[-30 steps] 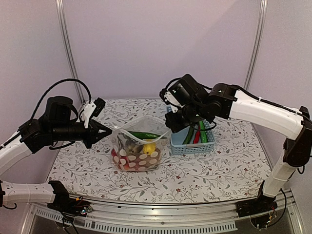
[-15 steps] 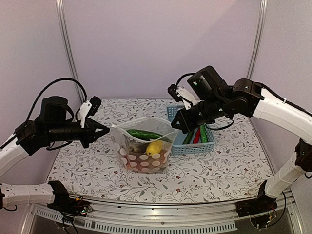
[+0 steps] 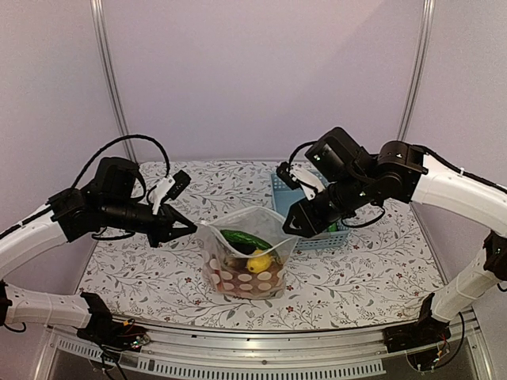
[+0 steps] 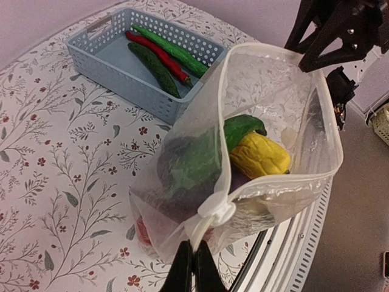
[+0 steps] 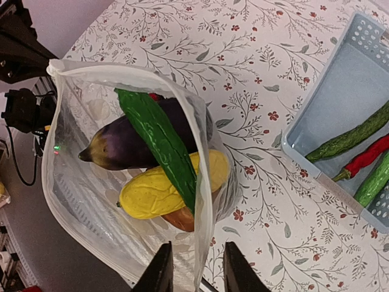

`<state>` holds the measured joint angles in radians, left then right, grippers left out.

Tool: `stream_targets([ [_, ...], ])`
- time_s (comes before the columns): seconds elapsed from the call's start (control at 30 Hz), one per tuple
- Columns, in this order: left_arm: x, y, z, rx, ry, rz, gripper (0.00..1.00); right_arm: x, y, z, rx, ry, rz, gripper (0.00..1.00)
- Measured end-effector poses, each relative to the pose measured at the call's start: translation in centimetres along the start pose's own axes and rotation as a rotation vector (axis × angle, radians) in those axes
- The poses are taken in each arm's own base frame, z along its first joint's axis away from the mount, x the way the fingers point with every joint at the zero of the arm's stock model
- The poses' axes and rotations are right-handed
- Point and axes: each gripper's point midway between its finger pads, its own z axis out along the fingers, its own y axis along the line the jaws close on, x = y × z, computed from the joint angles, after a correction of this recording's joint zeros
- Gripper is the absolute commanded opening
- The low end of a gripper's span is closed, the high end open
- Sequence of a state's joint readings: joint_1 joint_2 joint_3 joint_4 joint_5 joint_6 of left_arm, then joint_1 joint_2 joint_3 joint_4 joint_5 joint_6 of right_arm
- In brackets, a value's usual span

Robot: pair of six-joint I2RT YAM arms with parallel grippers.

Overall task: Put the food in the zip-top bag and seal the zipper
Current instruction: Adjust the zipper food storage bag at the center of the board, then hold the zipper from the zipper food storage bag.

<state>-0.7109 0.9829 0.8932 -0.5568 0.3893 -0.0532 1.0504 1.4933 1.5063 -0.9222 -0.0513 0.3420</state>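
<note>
Your left claw (image 4: 193,261) is pressed shut on the bag (image 3: 238,273) corner, where the zipper (image 4: 285,184) ends. Your right claw (image 5: 197,271) stands spread, straddling the opposite rim. The bag sits lower centre in the top view, mouth open, holding eggplant (image 5: 121,146), cucumber (image 5: 161,143) and a long yellow vegetable. The basket (image 4: 115,82) at upper right of the bag holds two cucumbers (image 4: 155,68) and a chili (image 4: 155,53).

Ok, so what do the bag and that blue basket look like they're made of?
The bag: probably thin, soft plastic film, clear and glossy with white dots; the food shows through it, and it wrinkles and sags. The basket: likely rigid moulded plastic, light blue, fairly matte; its walls hold straight and carry even rows of slots.
</note>
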Motion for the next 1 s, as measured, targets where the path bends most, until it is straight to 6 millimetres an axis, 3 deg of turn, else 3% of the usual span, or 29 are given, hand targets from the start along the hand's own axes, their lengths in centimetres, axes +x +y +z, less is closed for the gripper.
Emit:
stream_targets([
  [0.1,-0.1,-0.2,-0.1,0.01,-0.005,0.002,0.0,-0.6,0.5,-0.5,0.007,-0.026,-0.031,0.48],
  [0.2,-0.3,-0.4,-0.3,0.016,-0.014,0.006,0.0,-2.5,1.7,-2.0,0.0,-0.095,-0.084,0.56],
  [0.33,-0.4,-0.8,-0.6,0.03,-0.024,0.009,0.0,-5.5,4.5,-4.2,-0.049,-0.224,-0.191,0.58],
  [0.47,-0.5,-1.0,-0.6,0.043,-0.026,0.009,0.0,-6.7,7.2,-4.6,-0.12,-0.293,-0.291,0.57],
  [0.57,-0.5,-1.2,-0.7,0.05,-0.03,0.011,0.0,-7.7,9.1,-3.6,-0.174,-0.32,-0.357,0.55],
  [0.67,-0.7,-1.4,-1.0,0.058,-0.038,0.015,0.0,-8.3,10.6,-1.4,-0.215,-0.327,-0.422,0.55],
  [0.87,-0.7,-1.8,-1.1,0.078,-0.043,0.018,0.0,-8.3,11.8,2.7,-0.251,-0.3,-0.509,0.53],
  [1.0,-0.7,-1.9,-1.1,0.087,-0.043,0.018,0.0,-8.6,12.5,4.4,-0.258,-0.3,-0.556,0.53],
])
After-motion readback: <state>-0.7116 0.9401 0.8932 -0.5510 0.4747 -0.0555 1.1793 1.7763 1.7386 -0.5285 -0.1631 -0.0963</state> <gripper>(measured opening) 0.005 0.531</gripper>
